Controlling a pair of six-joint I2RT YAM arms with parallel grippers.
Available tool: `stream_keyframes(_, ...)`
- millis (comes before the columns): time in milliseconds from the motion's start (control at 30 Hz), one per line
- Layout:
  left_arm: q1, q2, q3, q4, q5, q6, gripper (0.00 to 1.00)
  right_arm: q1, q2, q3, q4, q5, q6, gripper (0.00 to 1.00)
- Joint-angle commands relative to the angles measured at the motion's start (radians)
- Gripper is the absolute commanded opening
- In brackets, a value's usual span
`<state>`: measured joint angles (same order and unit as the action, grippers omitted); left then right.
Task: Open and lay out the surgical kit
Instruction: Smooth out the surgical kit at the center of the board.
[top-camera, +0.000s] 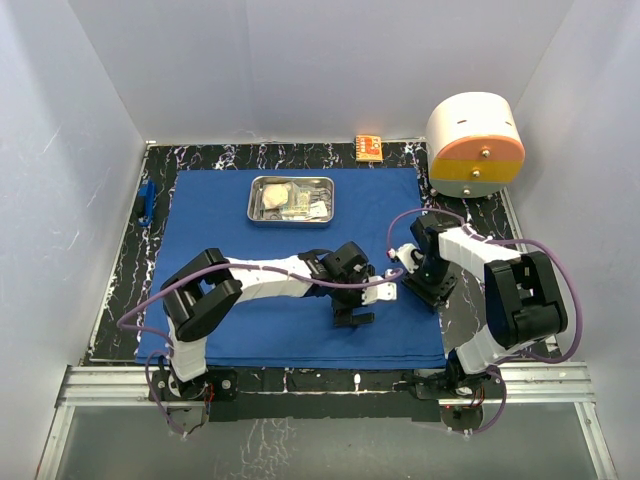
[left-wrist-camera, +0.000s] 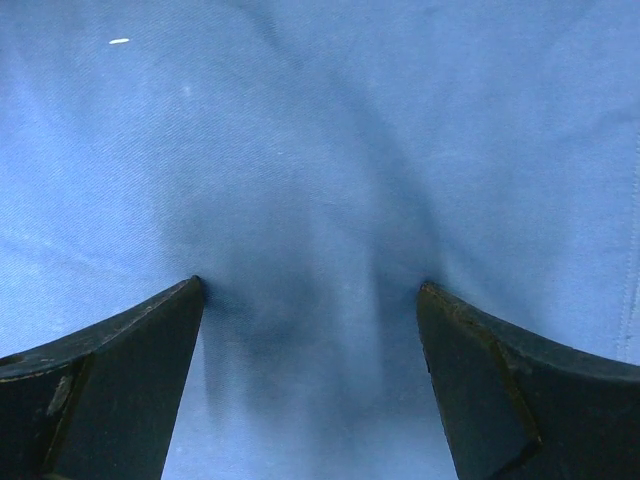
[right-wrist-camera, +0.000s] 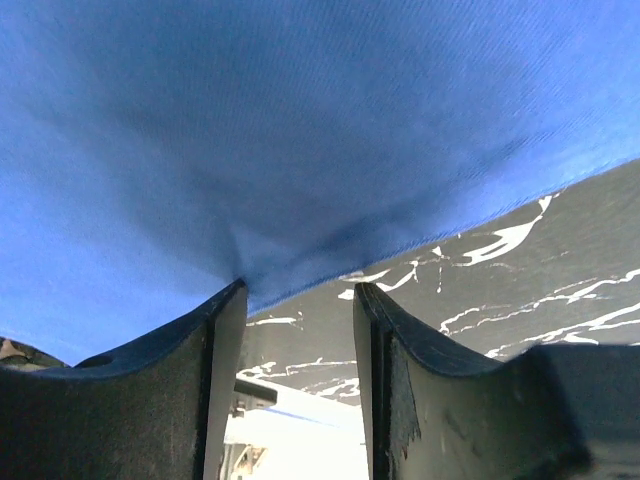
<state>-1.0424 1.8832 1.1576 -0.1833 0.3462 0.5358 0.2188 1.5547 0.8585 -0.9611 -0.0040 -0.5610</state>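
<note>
On the black marbled table (top-camera: 120, 270), the royal-blue cloth (top-camera: 240, 230) is lying spread flat and covering most of the surface. At the far right corner, off the cloth, a cream-and-orange cylinder (top-camera: 475, 145) is sitting.

Both arms are reaching over the near half of the cloth. The left gripper (left-wrist-camera: 310, 288) is standing with its fingers spread wide, both tips pressing on the fabric.

The right gripper (right-wrist-camera: 300, 290) is sitting at the cloth's right edge. Its fingers are standing part-way apart and not closed on anything. The hem is puckering against the finger (right-wrist-camera: 200, 340) on the left of the wrist view, and bare table is showing through the gap.

The steel tray (top-camera: 329, 197) is resting on the far part of the cloth, holding pale packets (top-camera: 290, 203); its finer contents are too small to tell. A small orange box (top-camera: 369, 148) is sitting just beyond the cloth's far edge.
</note>
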Motion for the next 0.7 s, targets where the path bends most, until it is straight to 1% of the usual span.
stream_keyframes(0, -0.061, 0.003, -0.06, -0.116, 0.045, 0.018, 0.86, -0.023, -0.042, 0.006, -0.078, 0.048, -0.047, 0.45)
stream_keyframes(100, -0.072, 0.009, -0.019, -0.147, 0.049, 0.01, 0.87, -0.041, -0.057, 0.046, -0.087, 0.049, -0.05, 0.45)
stream_keyframes(267, -0.075, 0.035, 0.153, -0.192, 0.042, -0.003, 0.9, -0.076, -0.056, 0.176, -0.067, -0.061, -0.015, 0.45)
stream_keyframes(467, -0.075, 0.094, 0.317, -0.188, 0.084, -0.024, 0.91, -0.079, -0.027, 0.228, 0.073, -0.14, 0.103, 0.44)
stream_keyframes(667, -0.076, 0.186, 0.389, -0.149, 0.077, -0.025, 0.9, -0.079, 0.01, 0.223, 0.194, -0.187, 0.148, 0.41)
